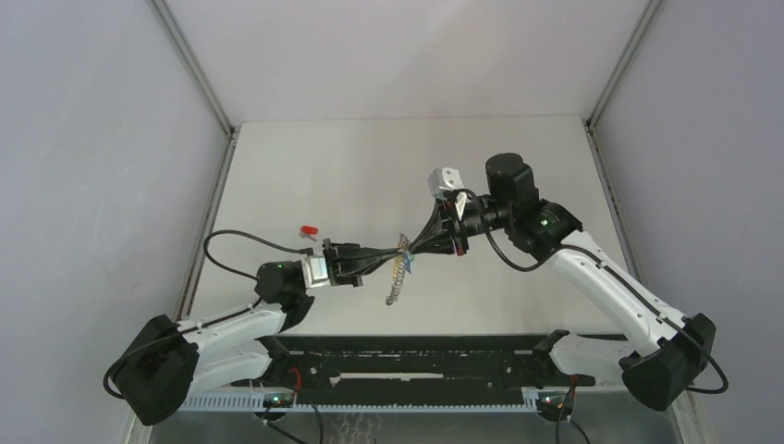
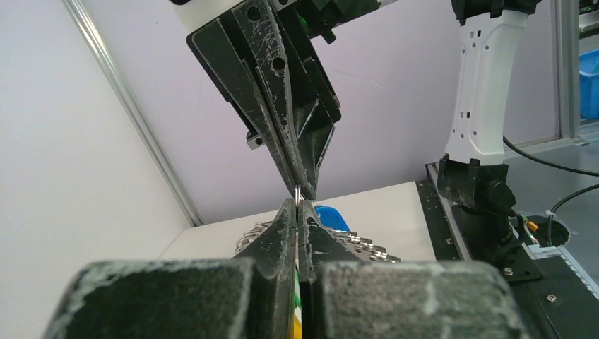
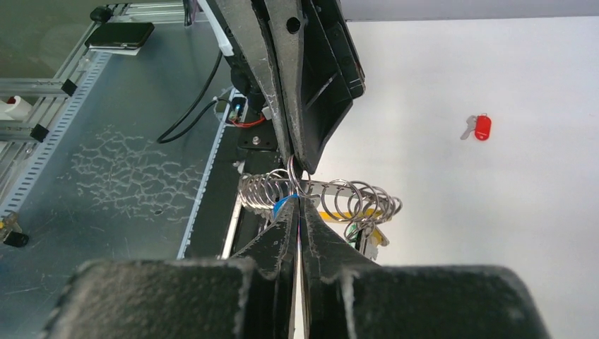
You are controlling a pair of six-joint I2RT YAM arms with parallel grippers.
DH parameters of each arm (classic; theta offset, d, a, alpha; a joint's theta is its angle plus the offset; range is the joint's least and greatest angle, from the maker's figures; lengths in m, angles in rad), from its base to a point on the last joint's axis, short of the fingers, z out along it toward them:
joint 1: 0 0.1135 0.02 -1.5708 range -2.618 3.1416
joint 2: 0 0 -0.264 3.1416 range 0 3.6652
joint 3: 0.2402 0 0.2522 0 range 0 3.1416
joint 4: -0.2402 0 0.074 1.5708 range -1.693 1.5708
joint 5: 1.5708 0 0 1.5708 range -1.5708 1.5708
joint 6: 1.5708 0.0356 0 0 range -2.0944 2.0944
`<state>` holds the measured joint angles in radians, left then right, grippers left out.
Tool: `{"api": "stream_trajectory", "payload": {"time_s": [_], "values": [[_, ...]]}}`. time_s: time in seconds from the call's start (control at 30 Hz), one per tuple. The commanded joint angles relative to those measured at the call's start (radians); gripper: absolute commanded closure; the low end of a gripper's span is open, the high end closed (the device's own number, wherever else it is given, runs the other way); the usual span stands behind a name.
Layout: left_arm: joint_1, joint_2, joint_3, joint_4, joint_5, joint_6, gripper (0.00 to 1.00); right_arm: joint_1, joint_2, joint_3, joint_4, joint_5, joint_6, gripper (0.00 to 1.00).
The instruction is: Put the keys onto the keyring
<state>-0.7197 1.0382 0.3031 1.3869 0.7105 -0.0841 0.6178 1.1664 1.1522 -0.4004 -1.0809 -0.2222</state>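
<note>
Now tip-to-tip above white table (image 1: 324,166) centre: left gripper (image 1: 396,258) clamped on thin metal yellow-tabbed keyring (image 3: 293,173), right gripper (image 1: 410,247) closed at it, hold unclear; blue-headed silver key (image 3: 282,205) alongside; red-headed silver key (image 1: 309,229) lies apart, unobstructed

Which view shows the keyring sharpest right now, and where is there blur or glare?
Right wrist view: keyring and red key crisp, only the right gripper base blurred. Left wrist view: same foreground blur, blue key half hidden. Top view: soft even light, no glare, ring too tiny to read.
</note>
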Motion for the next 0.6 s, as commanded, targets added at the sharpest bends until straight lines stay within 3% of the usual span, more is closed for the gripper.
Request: {"api": "stream_trajectory", "payload": {"time_s": [0.0,0.3,0.57], "values": [[0.0,-0.011,0.064,0.069,-0.008,0.007,1.0,0.009,-0.004,0.001,0.04,-0.037,0.022,1.0],[0.002,-0.019,0.113,0.067,-0.002,-0.026,1.0,-0.016,0.005,0.007,0.145,-0.065,0.177,1.0],[0.002,0.007,0.181,0.068,0.026,-0.051,1.0,-0.016,0.049,0.076,0.025,-0.049,0.145,1.0]]}}
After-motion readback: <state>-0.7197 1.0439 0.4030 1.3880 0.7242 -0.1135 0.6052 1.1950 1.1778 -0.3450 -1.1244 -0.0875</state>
